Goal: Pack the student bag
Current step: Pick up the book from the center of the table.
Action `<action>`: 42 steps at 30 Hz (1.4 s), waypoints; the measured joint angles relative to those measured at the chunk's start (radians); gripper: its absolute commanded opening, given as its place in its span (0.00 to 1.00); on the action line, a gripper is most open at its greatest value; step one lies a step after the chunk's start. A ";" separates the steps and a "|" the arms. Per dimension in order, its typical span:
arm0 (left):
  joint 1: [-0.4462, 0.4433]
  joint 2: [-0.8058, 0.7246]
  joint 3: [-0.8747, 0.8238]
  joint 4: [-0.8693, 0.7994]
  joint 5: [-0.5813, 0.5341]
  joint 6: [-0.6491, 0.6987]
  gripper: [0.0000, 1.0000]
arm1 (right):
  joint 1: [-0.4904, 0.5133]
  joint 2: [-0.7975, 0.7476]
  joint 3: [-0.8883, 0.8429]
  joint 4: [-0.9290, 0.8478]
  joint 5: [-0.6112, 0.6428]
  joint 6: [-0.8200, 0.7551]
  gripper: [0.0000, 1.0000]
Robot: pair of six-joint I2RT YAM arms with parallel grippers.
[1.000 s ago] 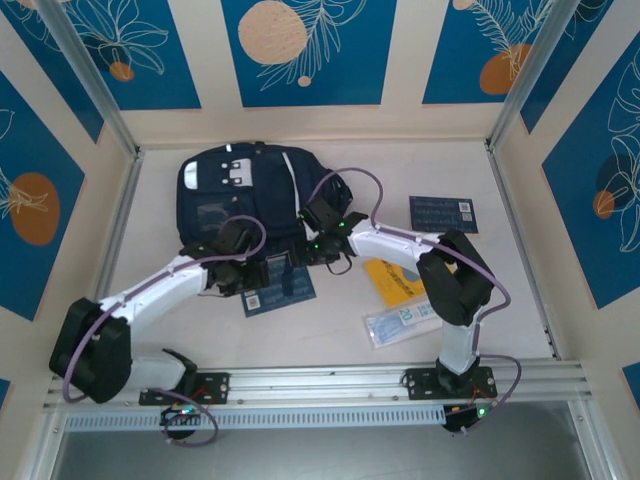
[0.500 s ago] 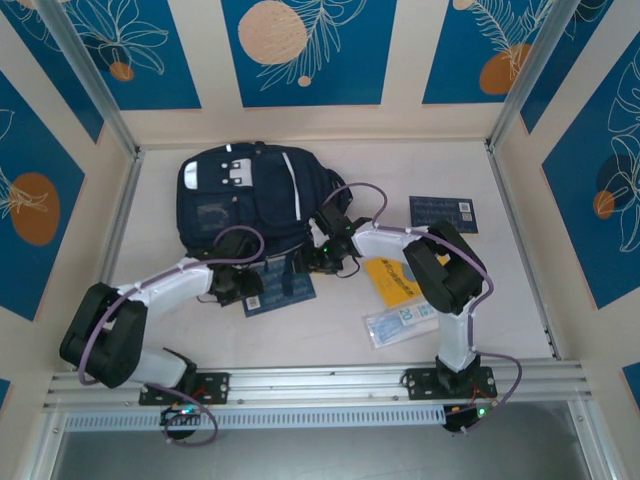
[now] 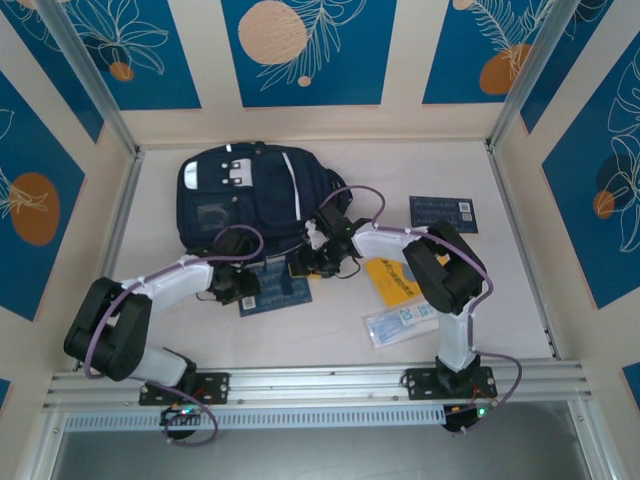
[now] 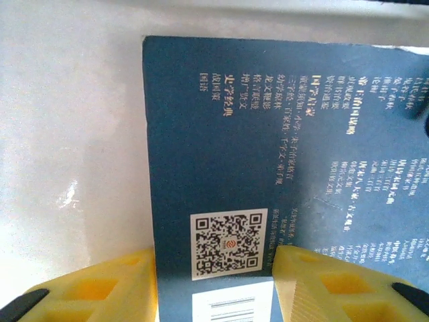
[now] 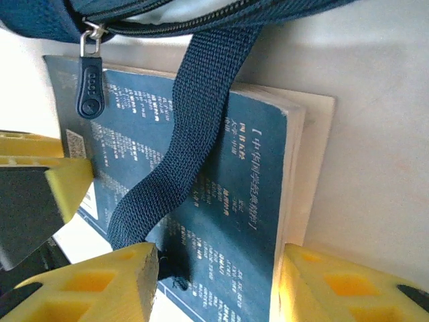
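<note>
The student bag (image 3: 245,195) lies flat at the back left of the table, navy with white stripes. A small navy booklet (image 3: 283,292) lies just in front of it. My left gripper (image 3: 243,283) is low over the booklet's left corner. It is open, its yellow fingers (image 4: 100,285) straddling the booklet's (image 4: 268,168) edge by the QR code. My right gripper (image 3: 312,262) is open over the booklet's (image 5: 234,201) right side. A bag strap (image 5: 181,154) and a zip pull (image 5: 89,87) lie across the cover, and the strap's end sits between its fingers (image 5: 348,285).
A second navy booklet (image 3: 443,213) lies at the back right. A yellow booklet (image 3: 393,280) and a clear packet (image 3: 400,323) lie near the right arm. The side rails (image 3: 120,220) border the table.
The left arm folded back and its gripper slid down onto the booklet's corner, jaws narrowing. The right gripper came down from the bag's edge to the booklet, and is still moving.
</note>
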 measured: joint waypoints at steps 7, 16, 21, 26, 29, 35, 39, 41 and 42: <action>0.000 -0.003 0.000 -0.002 0.010 0.029 0.44 | -0.019 -0.070 -0.105 0.089 -0.109 0.062 0.32; 0.000 -0.013 -0.002 -0.005 0.011 0.036 0.49 | -0.033 -0.069 -0.116 0.080 -0.118 0.074 0.04; -0.017 -0.038 -0.003 -0.001 0.039 0.051 0.60 | -0.051 -0.072 -0.152 0.078 -0.125 0.079 0.04; -0.106 -0.143 0.048 -0.069 0.020 0.109 0.62 | -0.089 -0.133 -0.203 0.044 -0.139 0.153 0.00; -0.190 -0.190 0.142 -0.123 -0.043 0.184 0.62 | -0.125 -0.177 -0.231 0.044 -0.176 0.234 0.03; -0.307 -0.215 0.287 -0.183 -0.110 0.371 0.64 | -0.173 -0.253 -0.295 0.051 -0.233 0.362 0.05; -0.360 -0.214 0.303 -0.216 -0.136 0.449 0.65 | -0.195 -0.297 -0.313 0.049 -0.254 0.401 0.07; -0.404 -0.214 0.304 -0.229 -0.169 0.501 0.67 | -0.211 -0.323 -0.332 0.053 -0.268 0.425 0.08; -0.432 -0.214 0.304 -0.230 -0.189 0.530 0.68 | -0.217 -0.333 -0.339 0.053 -0.272 0.433 0.08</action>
